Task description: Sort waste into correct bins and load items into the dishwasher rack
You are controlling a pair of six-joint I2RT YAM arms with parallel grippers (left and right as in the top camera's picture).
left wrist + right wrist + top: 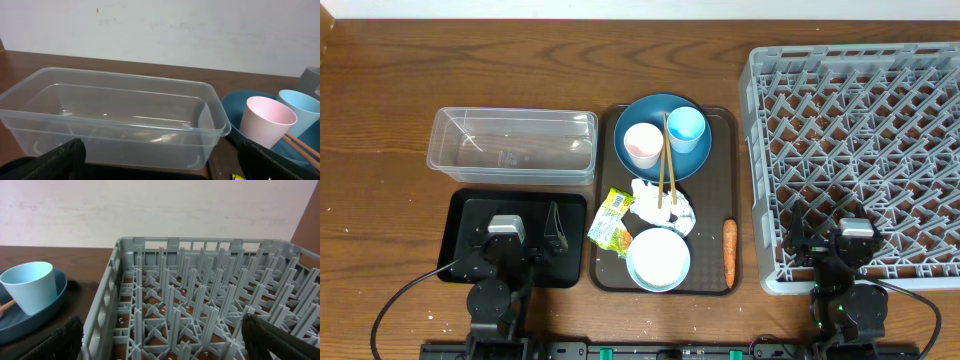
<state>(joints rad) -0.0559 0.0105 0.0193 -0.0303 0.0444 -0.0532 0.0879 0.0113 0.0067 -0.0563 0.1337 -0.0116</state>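
left fingers (pixel 52 161) and right fingers (pixel 280 341) wide, empty. snack wrapper (pixel 611 218) probably light, crinkly; best pinched at an edge.

A dark brown wood grain is shown by the table (pixel 380 90); the plastic tub (pixel 512 145) is seen to be clear and colourless; the shallow tray (pixel 460 210) is black; the serving tray (pixel 715 200) is brown; the plate (pixel 645 110) is dark blue; one cup (pixel 643 145) is pale pink, the other cup (pixel 686 128) light blue; the chopsticks (pixel 668 165) are pale wood; the wrapper (pixel 611 220) is printed yellow-green; the tissue (pixel 660 205) and bowl (pixel 658 259) are white; the carrot (pixel 729 250) is orange; the rack (pixel 860 120) is a grey lattice.
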